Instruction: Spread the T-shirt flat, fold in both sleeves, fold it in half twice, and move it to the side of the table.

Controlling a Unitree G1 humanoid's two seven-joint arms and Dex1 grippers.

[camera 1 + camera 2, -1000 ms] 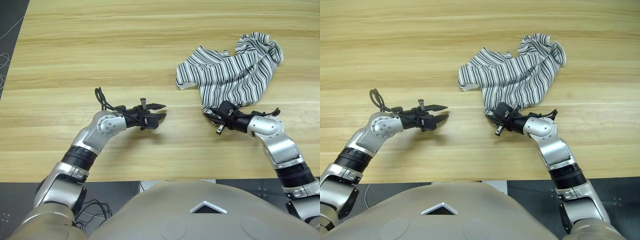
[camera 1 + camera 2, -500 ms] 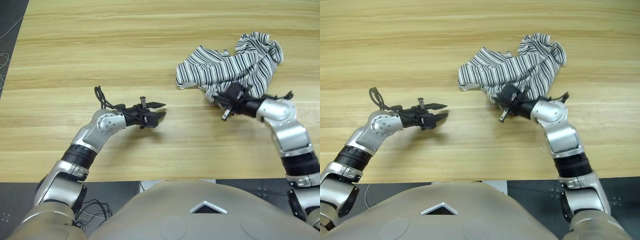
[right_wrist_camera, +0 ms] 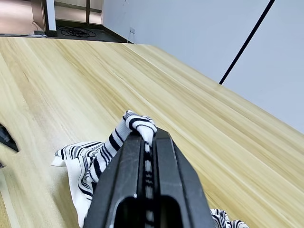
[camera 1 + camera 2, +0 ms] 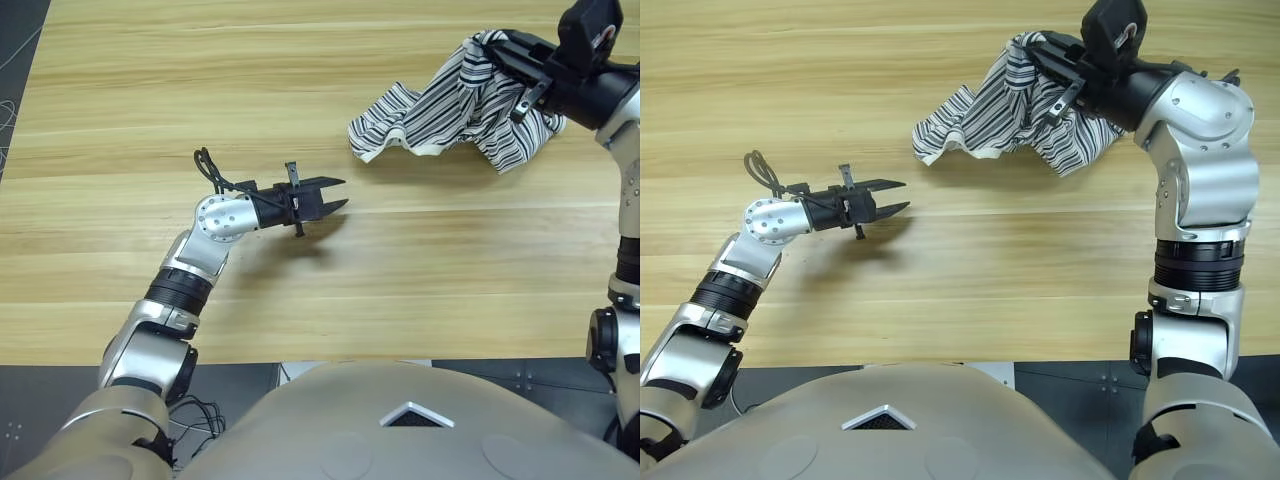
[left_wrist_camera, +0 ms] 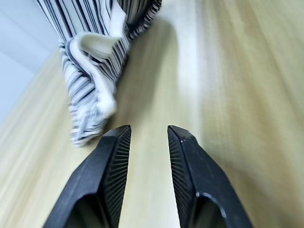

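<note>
The robot's right tool (image 4: 1038, 46), fingers clamped on a bunched fold of the striped T-shirt (image 4: 450, 100), holds the garment raised above the far right of the wooden worktop (image 4: 150, 90). Most of the cloth hangs crumpled from the grip, while a lower corner with a white hem trails down to the left and appears to touch the wood. The lift looks meant to let the fabric fall open under its own weight so it can be spread flat, the first step of the task; no sleeve is folded yet. The left tool (image 4: 338, 193) hovers low over the near middle of the worktop, fingers apart and holding nothing, pointed toward the trailing corner but well apart from it. That placement suggests it is set to take the free edge, so the two arms can draw the shirt out between them.
</note>
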